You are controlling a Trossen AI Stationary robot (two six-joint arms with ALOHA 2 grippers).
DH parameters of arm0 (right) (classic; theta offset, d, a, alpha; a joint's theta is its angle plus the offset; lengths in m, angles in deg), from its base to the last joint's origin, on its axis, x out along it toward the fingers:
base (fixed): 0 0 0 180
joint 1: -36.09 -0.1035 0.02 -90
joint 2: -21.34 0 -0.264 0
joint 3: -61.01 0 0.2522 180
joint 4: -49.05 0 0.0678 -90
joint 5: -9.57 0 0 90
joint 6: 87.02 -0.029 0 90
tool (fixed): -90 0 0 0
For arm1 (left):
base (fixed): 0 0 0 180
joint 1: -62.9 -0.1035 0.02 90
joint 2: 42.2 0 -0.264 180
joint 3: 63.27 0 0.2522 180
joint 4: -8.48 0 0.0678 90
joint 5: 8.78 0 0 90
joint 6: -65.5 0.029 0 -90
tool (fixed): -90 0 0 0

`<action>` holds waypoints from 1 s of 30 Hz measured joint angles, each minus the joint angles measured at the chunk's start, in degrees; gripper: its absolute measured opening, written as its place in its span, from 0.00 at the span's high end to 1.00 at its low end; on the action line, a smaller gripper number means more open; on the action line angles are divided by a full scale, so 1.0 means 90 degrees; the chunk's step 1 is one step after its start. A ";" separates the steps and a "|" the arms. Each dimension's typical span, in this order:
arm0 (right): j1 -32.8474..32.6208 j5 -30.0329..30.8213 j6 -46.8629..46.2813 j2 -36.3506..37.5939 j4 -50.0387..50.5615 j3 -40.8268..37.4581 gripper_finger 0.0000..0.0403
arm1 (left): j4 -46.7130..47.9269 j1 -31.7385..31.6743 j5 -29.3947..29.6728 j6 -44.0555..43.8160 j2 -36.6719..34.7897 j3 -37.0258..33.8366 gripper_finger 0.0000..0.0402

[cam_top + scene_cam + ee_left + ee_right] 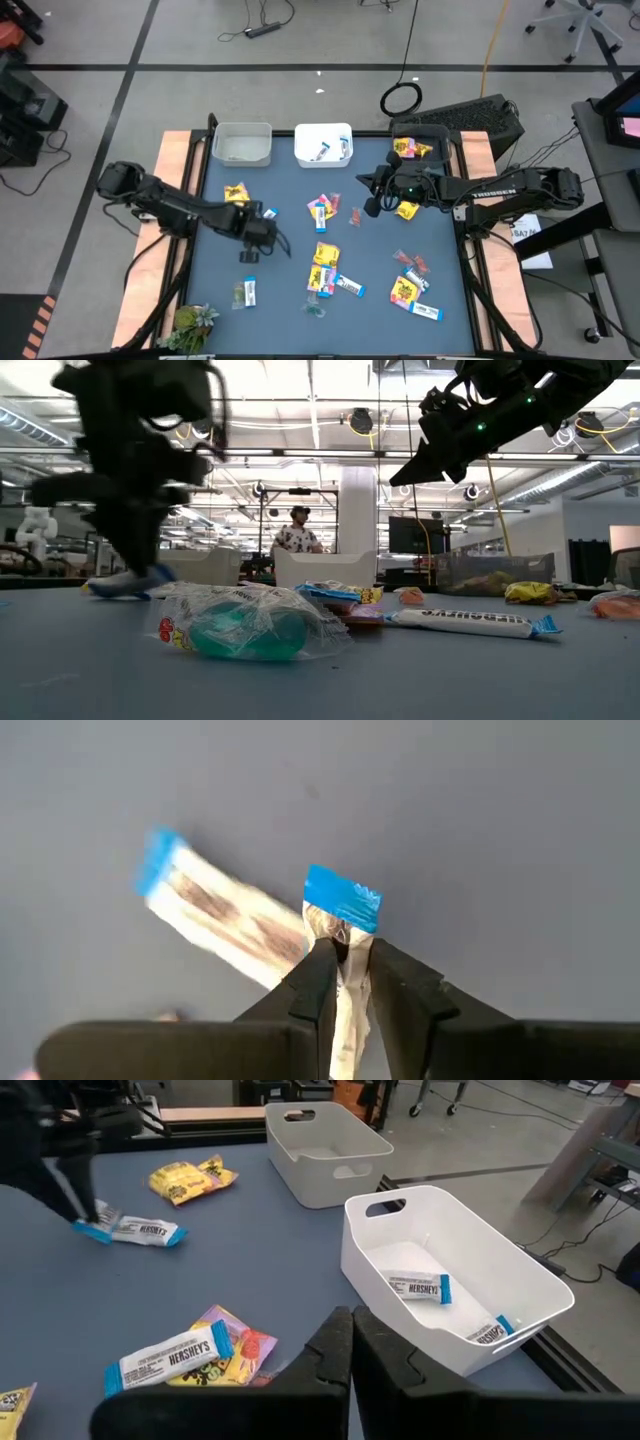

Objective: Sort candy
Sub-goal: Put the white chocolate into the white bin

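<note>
Wrapped candy lies scattered over the dark blue table: yellow packets [325, 255], blue-and-white bars [350, 286] and small red pieces [412, 264]. My left gripper [262, 218] stands left of the middle, pointing steeply down, shut on a blue-and-white bar [342, 915]. A second bar [215, 920] lies flat on the table right beside it. My right gripper [350, 1345] hangs shut and empty above the table's right half [372, 195], in front of the white bins. My left gripper pinches the blue-and-white bar between its two fingers just behind its blue end [340, 935], which sticks out past the fingertips. The fingers [315, 975] come from above, pointing steeply down. Whether the bar is clear of the table I cannot tell.
Two white bins stand at the far edge: the left one [242, 143] and the right one [323, 143], which holds blue-and-white bars [420, 1288]. A dark bin [420, 140] at the far right holds yellow packets. A green leafy thing [190, 325] lies at the near left corner.
</note>
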 joint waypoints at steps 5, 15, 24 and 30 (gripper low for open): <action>0.0000 0.0000 0.0000 0.0000 0.0000 0.0000 1.00 | -0.0636 -0.0927 0.0032 0.0604 -0.0002 0.0108 0.85; 0.0000 -0.0024 0.0024 0.0000 0.0002 0.0000 1.00 | -0.1782 -0.1996 -0.0206 0.1570 -0.0002 0.0526 0.99; 0.0000 -0.0024 0.0041 0.0000 0.0005 0.0000 1.00 | -0.3413 -0.2956 -0.0263 0.2241 -0.0007 0.0874 1.00; 0.0000 -0.0024 0.0046 0.0000 0.0002 0.0000 1.00 | -0.4085 -0.3858 -0.0919 0.2425 0.0118 0.1187 1.00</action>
